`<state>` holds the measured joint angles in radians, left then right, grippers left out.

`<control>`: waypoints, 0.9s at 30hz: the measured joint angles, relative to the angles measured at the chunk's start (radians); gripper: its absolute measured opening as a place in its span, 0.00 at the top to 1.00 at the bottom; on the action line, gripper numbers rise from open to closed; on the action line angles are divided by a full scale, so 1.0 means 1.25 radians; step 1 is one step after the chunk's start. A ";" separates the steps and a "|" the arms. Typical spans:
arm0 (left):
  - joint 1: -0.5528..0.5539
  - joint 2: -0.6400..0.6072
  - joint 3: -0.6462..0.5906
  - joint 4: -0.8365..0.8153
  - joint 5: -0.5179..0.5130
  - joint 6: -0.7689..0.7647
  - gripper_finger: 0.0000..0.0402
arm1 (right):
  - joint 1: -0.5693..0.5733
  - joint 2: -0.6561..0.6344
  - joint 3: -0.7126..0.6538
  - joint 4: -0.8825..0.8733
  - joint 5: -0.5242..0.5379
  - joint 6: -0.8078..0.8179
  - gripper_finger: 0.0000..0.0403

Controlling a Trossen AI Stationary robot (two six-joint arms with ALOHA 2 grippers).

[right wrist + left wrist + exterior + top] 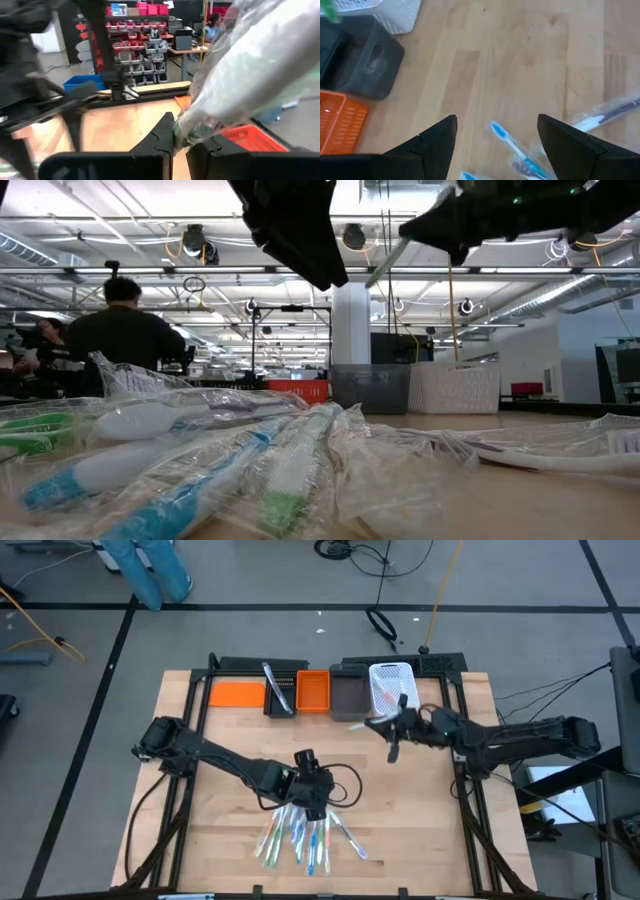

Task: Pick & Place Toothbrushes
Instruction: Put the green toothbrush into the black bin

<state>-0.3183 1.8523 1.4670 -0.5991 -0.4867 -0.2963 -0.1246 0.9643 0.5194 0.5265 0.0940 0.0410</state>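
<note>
Several toothbrushes (305, 835) lie piled under the spread-fingered left gripper (495, 145), while the right gripper (180, 137), clamping what looks like a wrapped one (250, 65), should release squarely over the white bin (390, 683).

The high view looks steeply down on the whole bench (230, 870). The low view sits at bench height just behind the toothbrushes (200, 470) (also seen from above), facing the bins (415, 388); wrist views look past each arm's fingers.
</note>
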 joint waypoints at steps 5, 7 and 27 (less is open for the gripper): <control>-0.004 0.000 0.000 0.005 -0.002 0.004 0.32 | -0.127 0.033 0.000 -0.001 -0.103 0.048 0.96; -0.002 0.000 0.000 0.009 -0.006 0.004 0.32 | -0.169 0.050 0.000 -0.001 -0.126 0.064 0.96; 0.030 0.000 0.000 0.022 -0.008 0.019 0.32 | -0.434 0.368 0.183 -0.007 -0.376 0.111 0.96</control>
<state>-0.2807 1.8523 1.4670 -0.5716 -0.4970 -0.2729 -0.6669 1.4245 0.7477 0.5179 -0.3760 0.1797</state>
